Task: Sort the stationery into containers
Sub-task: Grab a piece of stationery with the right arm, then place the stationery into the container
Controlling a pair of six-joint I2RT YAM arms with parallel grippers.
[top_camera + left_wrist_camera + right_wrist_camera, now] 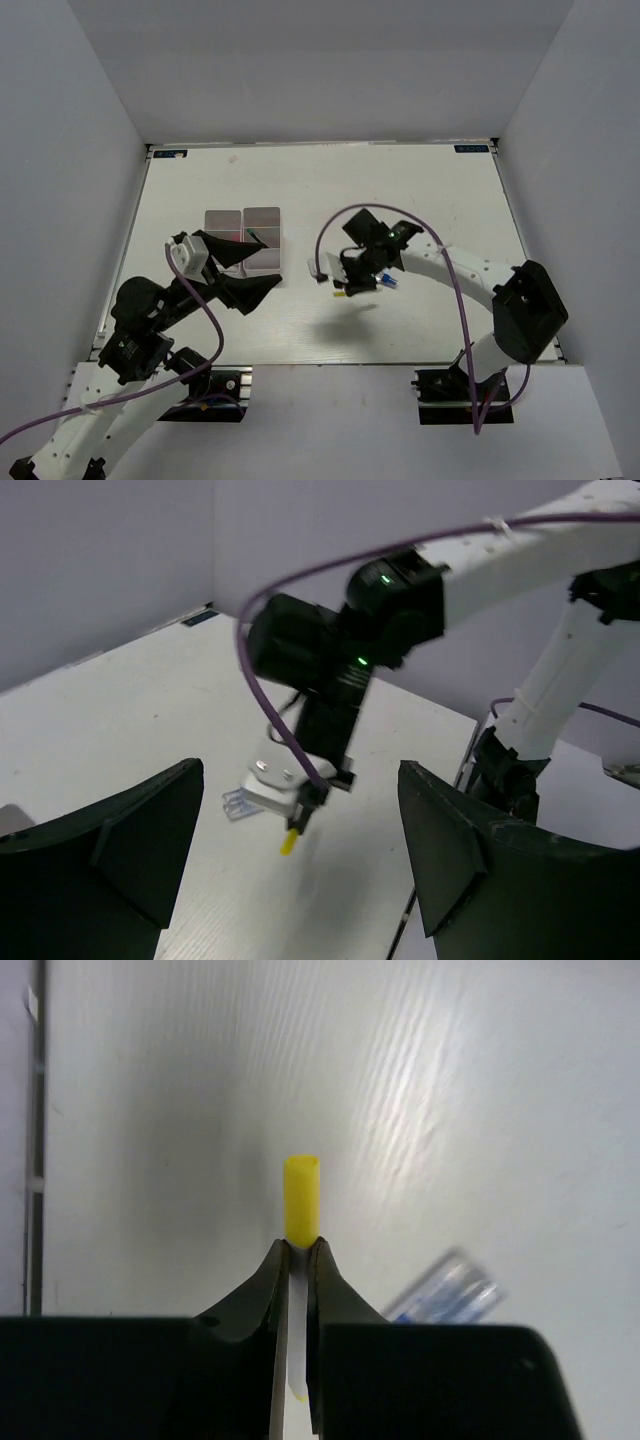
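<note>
Top external view: a white table has two small blue labels at its far corners, with print too small to read. Left of centre is a cluster of white translucent plastic bins. Two bins in the far row are fully visible. The near row is partly covered by the left gripper, so the number there cannot be told. That gripper's jaws stand wide apart with nothing between them. Near the middle of the table, the right gripper is clamped on one yellow-capped white marker. One clear-blue tube lies just beside it, on the side away from the bins. Each arm trails one purple cable.

Left wrist view: the left gripper's two black fingers frame the picture, spread wide and empty. Between them, further off, the right arm hangs over the table with a green light lit on its wrist. Only the marker's yellow end pokes out below its fingers. The bins are out of this picture but for a grey corner at the left edge.

Right wrist view: the two dark fingers pinch narrowly on the marker's white body, and the yellow cap sticks out past their tips. The rest of the marker shows between the fingers. A blurred blue-and-clear shape to the right on the table is probably the tube.
</note>
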